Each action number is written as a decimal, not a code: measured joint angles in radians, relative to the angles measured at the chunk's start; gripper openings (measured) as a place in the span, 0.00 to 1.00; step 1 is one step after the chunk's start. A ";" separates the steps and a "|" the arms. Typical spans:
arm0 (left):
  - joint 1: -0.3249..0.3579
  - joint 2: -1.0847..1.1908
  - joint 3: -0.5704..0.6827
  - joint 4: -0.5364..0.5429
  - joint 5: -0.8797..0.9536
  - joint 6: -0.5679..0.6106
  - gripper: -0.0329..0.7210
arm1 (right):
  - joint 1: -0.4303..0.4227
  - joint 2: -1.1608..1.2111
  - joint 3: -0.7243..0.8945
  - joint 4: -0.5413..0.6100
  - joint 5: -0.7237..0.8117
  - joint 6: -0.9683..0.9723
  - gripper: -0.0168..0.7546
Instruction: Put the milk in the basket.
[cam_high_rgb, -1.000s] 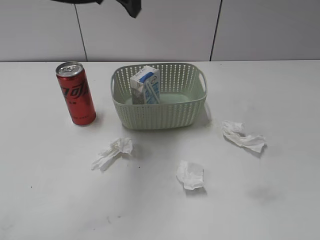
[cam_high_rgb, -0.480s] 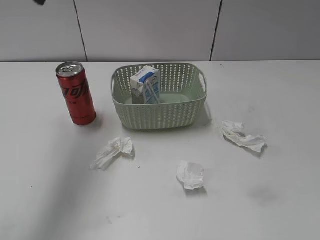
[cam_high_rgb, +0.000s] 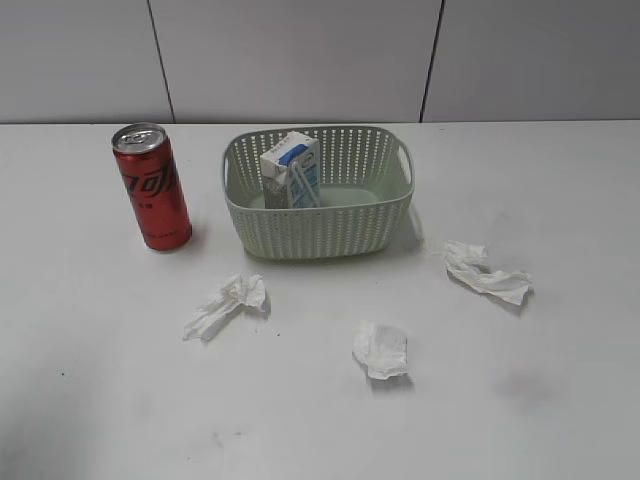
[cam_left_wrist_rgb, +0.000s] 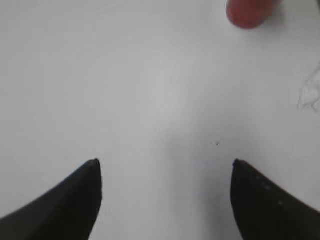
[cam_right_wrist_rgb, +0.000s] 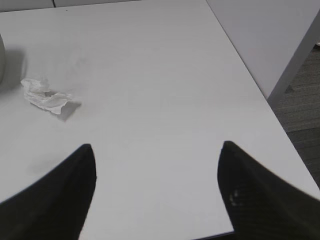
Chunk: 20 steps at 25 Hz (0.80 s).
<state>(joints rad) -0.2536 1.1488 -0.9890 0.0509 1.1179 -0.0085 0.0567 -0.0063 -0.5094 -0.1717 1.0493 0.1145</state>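
Note:
The milk (cam_high_rgb: 291, 170), a small white carton with blue print and a straw, stands upright inside the pale green basket (cam_high_rgb: 330, 228) at the back middle of the table. Neither gripper shows in the exterior view. My left gripper (cam_left_wrist_rgb: 165, 162) is open and empty above bare white table, with the red can's base at the top right of its view. My right gripper (cam_right_wrist_rgb: 155, 146) is open and empty above the table's right part, near its front right corner. The milk and the basket do not show in the left wrist view.
A red soda can (cam_high_rgb: 152, 187) stands left of the basket and shows blurred in the left wrist view (cam_left_wrist_rgb: 248, 12). Crumpled tissues lie at the front left (cam_high_rgb: 224, 304), the front middle (cam_high_rgb: 381, 349) and the right (cam_high_rgb: 485, 273); the right one also shows in the right wrist view (cam_right_wrist_rgb: 46, 96). The table's right edge (cam_right_wrist_rgb: 250, 80) drops to the floor.
The dark arm part seen at the top left of the exterior view one second ago has left the view. The carton, basket, can and tissues have not moved.

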 joint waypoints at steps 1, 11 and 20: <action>0.001 -0.060 0.054 -0.001 -0.012 -0.001 0.83 | 0.000 0.000 0.000 0.000 0.000 0.000 0.78; 0.002 -0.648 0.389 -0.006 -0.021 -0.002 0.83 | 0.000 0.000 0.000 0.000 0.000 0.000 0.78; 0.002 -0.871 0.481 -0.087 -0.054 0.053 0.83 | 0.000 0.000 0.000 0.000 0.000 0.000 0.78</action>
<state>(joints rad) -0.2513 0.2782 -0.5083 -0.0358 1.0638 0.0449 0.0567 -0.0063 -0.5094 -0.1717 1.0493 0.1145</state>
